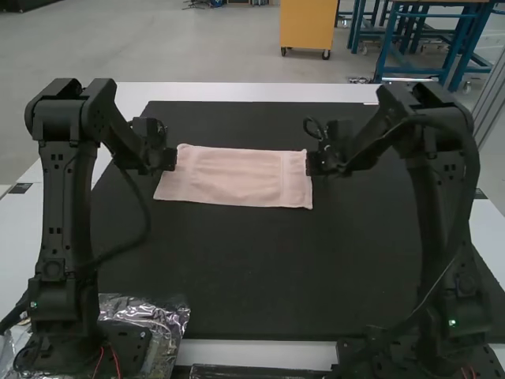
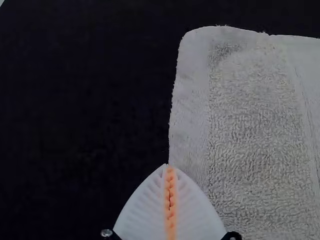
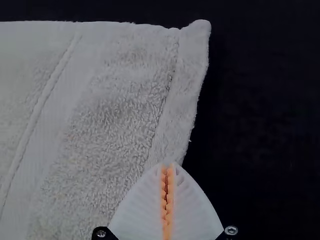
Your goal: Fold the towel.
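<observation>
Spread flat in a long strip that runs from side to side, the towel (image 1: 237,178) lies on the far half of the black mat (image 1: 260,268), between the grippers; how many layers it has I cannot tell. The left gripper (image 1: 168,160) is at its left end and the right gripper (image 1: 314,163) at its right end, each nearer the far corner than the near one. In the left wrist view, the white fingers (image 2: 145,205) are closed, their orange pads (image 2: 168,200) together, with the tips at the towel's side edge. The right wrist view shows its fingers (image 3: 140,210) closed too, with the tips at the other side edge. Whether either pair pinches any cloth, I cannot tell. Beyond the towel's ends stand the left arm (image 1: 59,205) and the right arm (image 1: 438,197). The mat lies on a white table (image 1: 237,92), and crumpled shiny silvery material (image 1: 170,324) is beside the left arm's base.
</observation>
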